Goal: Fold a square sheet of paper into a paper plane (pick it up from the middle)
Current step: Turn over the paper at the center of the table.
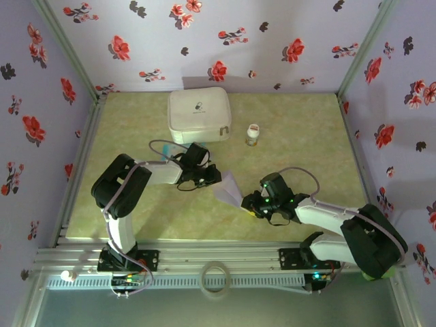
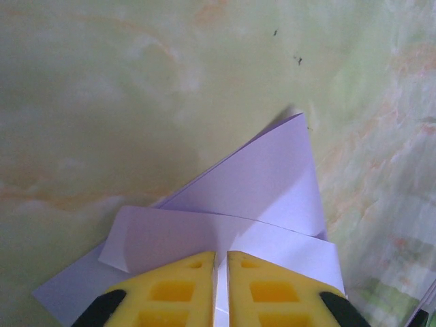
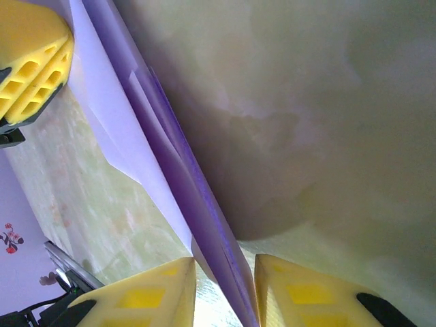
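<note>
Two end effectors meet on one lavender sheet, near the middle of the table and well in front of the white zip case and the small bottle. The sheet is already partly folded, with flaps overlapping into a point. It is tilted up on one side, and you cannot tell whether its low edge touches the table.

Your left end effector is closed on the sheet. In its wrist view the yellow fingers stand almost together, with the paper nipped in the slit and the flaps fanning out ahead. That grip likely serves as the anchor, so the layers cannot slide while the far side is worked.

Your right end effector comes at the opposite side edge-on. The sheet's doubled edge runs up between its fingers and fills most of the gap. Whether those fingers press the paper or merely straddle it cannot be told, so treat that hold as unconfirmed.

You are probably midway through a fold, not near a finished dart. Holding from both sides keeps thin paper taut enough to crease. If the right side is loose, expect sagging and a skewed crease.
</note>
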Robot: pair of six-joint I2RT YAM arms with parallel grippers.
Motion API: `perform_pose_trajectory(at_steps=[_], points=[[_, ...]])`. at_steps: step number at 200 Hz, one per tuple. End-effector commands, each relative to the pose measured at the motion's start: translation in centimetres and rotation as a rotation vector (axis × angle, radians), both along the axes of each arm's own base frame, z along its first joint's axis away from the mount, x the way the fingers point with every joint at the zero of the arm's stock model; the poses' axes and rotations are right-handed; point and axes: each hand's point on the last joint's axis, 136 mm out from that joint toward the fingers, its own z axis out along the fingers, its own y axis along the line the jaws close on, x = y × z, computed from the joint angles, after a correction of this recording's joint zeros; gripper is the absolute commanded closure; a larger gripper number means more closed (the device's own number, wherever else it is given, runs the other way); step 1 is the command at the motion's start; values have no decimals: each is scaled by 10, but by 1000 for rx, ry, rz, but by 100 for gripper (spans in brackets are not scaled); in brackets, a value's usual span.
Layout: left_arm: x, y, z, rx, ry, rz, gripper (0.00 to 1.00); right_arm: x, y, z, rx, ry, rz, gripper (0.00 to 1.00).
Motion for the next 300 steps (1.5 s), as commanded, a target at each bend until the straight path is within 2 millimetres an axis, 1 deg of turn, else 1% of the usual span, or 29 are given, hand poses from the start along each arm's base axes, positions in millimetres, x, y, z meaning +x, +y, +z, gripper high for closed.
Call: perform_pose_trajectory(at_steps=[1, 23, 47, 77, 92, 141, 169, 193, 225, 240, 253, 267, 279, 300], points=[[0, 4, -3, 14, 23, 17, 86, 11, 1, 7, -4, -51, 5, 72], [1, 4, -3, 14, 21, 16, 85, 9, 0, 7, -7, -53, 10, 73], [1, 4, -3, 16, 21, 15, 85, 7, -2, 5, -16, -46, 21, 65], [1, 6, -4, 22, 24, 16, 85, 4, -4, 4, -19, -47, 38, 64], [2, 6, -4, 23, 22, 15, 85, 5, -3, 7, -6, -60, 40, 64], [3, 6, -4, 25, 26, 16, 85, 10, -1, 19, 27, -107, 37, 70], [3, 5, -3, 25, 23, 13, 85, 9, -2, 18, 26, -105, 37, 74], [3, 5, -2, 22, 22, 14, 85, 10, -1, 18, 35, -104, 41, 81], [5, 4, 2, 15, 16, 18, 83, 9, -1, 18, 36, -104, 46, 86], [7, 2, 9, 3, 3, 18, 81, 9, -1, 19, 39, -109, 49, 88], [8, 1, 20, -15, -22, 15, 78, 8, 0, 20, 44, -112, 51, 91], [10, 1, 32, -32, -46, 15, 74, 8, 0, 22, 50, -118, 56, 92], [12, 0, 47, -52, -77, 13, 71, 8, 1, 25, 54, -128, 60, 94], [15, 2, 73, -74, -142, 20, 67, 11, 0, 34, 48, -166, 68, 94]])
